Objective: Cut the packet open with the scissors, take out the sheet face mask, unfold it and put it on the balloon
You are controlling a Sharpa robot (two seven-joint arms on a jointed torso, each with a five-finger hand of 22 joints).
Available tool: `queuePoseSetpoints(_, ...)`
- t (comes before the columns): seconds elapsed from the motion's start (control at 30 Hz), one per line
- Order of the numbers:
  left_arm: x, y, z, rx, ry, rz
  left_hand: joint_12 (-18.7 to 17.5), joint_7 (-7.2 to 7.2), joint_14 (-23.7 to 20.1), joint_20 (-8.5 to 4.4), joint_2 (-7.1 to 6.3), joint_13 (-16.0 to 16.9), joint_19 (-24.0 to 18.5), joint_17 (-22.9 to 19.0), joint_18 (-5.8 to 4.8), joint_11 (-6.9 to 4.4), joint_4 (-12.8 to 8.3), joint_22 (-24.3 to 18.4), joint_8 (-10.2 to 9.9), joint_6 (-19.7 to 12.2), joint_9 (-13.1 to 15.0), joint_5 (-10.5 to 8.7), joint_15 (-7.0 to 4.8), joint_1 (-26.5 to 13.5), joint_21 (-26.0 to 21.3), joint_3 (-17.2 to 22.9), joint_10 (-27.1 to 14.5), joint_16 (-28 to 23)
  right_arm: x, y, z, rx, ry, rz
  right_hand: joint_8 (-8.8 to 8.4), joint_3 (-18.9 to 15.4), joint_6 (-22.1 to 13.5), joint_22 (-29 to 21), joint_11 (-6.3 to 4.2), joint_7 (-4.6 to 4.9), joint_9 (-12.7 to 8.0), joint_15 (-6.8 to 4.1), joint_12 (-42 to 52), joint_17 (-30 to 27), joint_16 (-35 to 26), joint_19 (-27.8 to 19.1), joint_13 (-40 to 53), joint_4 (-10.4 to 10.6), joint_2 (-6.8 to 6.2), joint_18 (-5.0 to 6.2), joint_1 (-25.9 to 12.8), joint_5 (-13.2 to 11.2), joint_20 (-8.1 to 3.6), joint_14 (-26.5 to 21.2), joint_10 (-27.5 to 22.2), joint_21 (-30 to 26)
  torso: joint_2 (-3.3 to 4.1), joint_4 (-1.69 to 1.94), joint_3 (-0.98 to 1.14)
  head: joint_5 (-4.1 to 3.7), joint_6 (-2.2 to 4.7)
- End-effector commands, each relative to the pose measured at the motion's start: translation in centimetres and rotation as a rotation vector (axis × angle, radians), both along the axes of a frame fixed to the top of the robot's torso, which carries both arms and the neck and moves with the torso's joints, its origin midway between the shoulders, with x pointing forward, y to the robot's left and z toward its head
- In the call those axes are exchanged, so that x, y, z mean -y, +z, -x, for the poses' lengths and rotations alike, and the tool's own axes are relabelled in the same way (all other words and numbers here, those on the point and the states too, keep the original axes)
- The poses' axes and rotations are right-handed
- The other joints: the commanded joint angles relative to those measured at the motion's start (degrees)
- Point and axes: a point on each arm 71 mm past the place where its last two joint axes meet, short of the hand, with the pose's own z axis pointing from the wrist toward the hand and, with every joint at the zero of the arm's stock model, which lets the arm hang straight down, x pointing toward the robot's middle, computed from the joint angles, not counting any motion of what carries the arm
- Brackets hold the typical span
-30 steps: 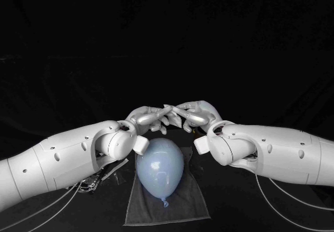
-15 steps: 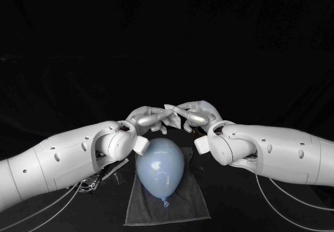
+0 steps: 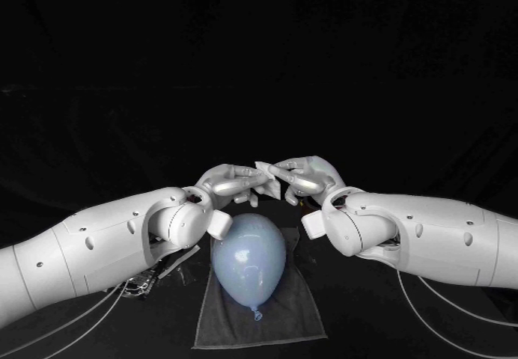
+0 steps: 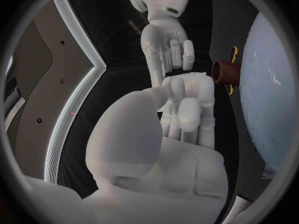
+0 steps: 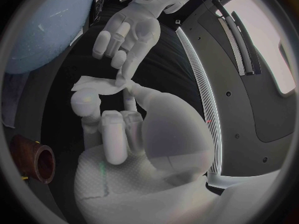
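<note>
The balloon (image 3: 248, 258) is pale blue and the cloth (image 3: 275, 321) dark grey. The mask (image 5: 96, 85) is white, the table (image 3: 356, 299) black.

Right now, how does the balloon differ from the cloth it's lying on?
The balloon is pale blue and glossy; the cloth is dark grey and dull. The balloon is rounded and swollen; the cloth lies flat, a long rectangle. The cloth reaches nearer the robot than the balloon does. Both lie lengthwise, in line with each other.
</note>
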Motion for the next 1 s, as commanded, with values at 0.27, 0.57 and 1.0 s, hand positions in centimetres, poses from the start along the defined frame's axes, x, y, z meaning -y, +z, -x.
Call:
queuePoseSetpoints(0.27,-0.19,0.47,-0.20,0.028,0.026,0.019,-0.52,-0.37,1.00,-0.25,-0.85,0.03,-0.72,0.85,0.67,-0.37,-2.89,1.00,1.59,0.60,3.43,0.28,-0.43,-3.15,1.66,5.49,1.12,0.88,-0.07,-0.22,0.19,-0.006,0.025,-0.001,0.65,0.47,1.06,0.16,-0.41,-0.79,1.02,-0.43,0.35,13.08,0.18,0.45,14.99,0.05,0.57,0.71,-0.08,0.22,-0.04,5.29,5.85,0.35,-0.01,0.01,0.00,0.02,0.00)
queuePoseSetpoints(0.57,-0.51,0.46,-0.29,0.034,0.039,0.011,-0.47,-0.58,1.66,-0.55,-1.59,0.39,-0.45,1.63,0.51,-0.65,-5.56,2.75,2.62,0.72,5.15,0.40,-0.71,-6.53,3.72,9.72,1.81,1.68,0.10,-0.19,0.22,-0.002,0.023,0.002,0.65,0.47,1.06,0.16,-0.41,-0.79,1.02,-0.43,0.35,13.08,0.18,0.45,14.99,0.05,0.57,0.71,-0.08,0.22,-0.04,5.29,5.85,0.35,0.01,0.00,0.00,-0.03,0.02)
queuePoseSetpoints(1.0,-0.22,0.39,-0.05,0.036,-0.004,-0.017,-0.41,1.33,-0.26,1.00,-7.30,1.31,-2.37,-0.62,0.52,1.16,-1.97,0.61,-0.67,-4.22,4.46,0.24,0.99,-14.90,1.24,-1.52,-1.45,1.05,0.07,-0.18,0.25,0.001,0.022,0.002,0.67,0.54,1.04,0.20,-0.42,-0.80,1.04,-0.44,0.37,13.12,0.20,0.48,15.02,-0.02,0.53,0.70,-0.10,0.22,-0.05,5.31,5.86,0.39,0.00,0.01,0.01,-0.04,0.10)
